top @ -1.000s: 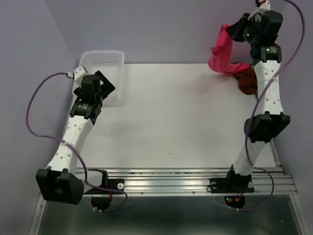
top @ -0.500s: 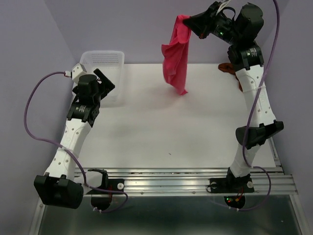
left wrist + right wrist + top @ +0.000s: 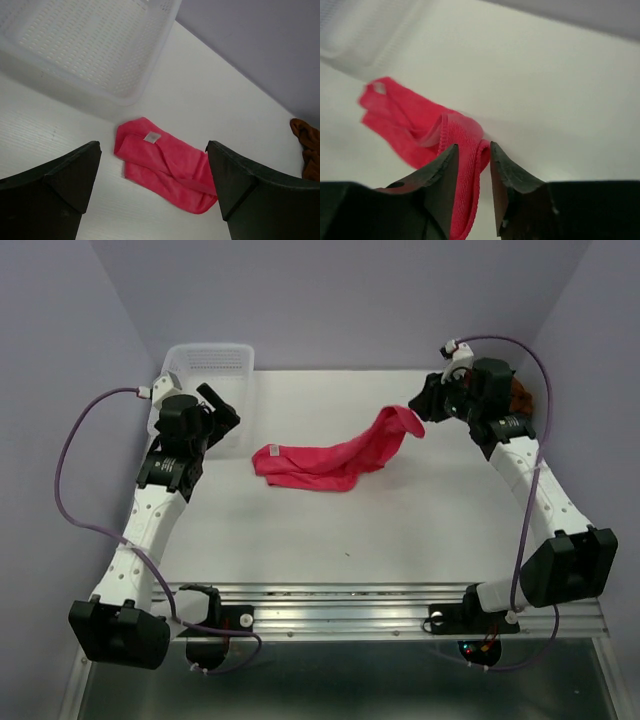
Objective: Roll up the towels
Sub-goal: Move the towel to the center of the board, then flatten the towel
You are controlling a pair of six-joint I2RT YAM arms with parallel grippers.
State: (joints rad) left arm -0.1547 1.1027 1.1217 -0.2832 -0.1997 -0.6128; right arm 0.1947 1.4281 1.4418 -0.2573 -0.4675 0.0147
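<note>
The pink towel [image 3: 330,458] stretches in a long crumpled strip across the far half of the desk [image 3: 400,530]; its left end lies flat toward the left side, near the basket [image 3: 210,360] but apart from it, with a small white label facing up; its right end rises off the surface toward the far right. The right gripper [image 3: 418,412] is there, its fingers drawn close together but opening to let go of a fold of that raised end; in the right wrist view the cloth fills the narrow gap between them. The brown towel [image 3: 520,395] is bunched in the far right corner, behind that arm and partly hidden by it. The basket stands in the far left corner; the left gripper [image 3: 222,410] hovers just beside its near right side, fingers spread wide apart and holding nothing, aimed at the pink towel's flat end.
</note>
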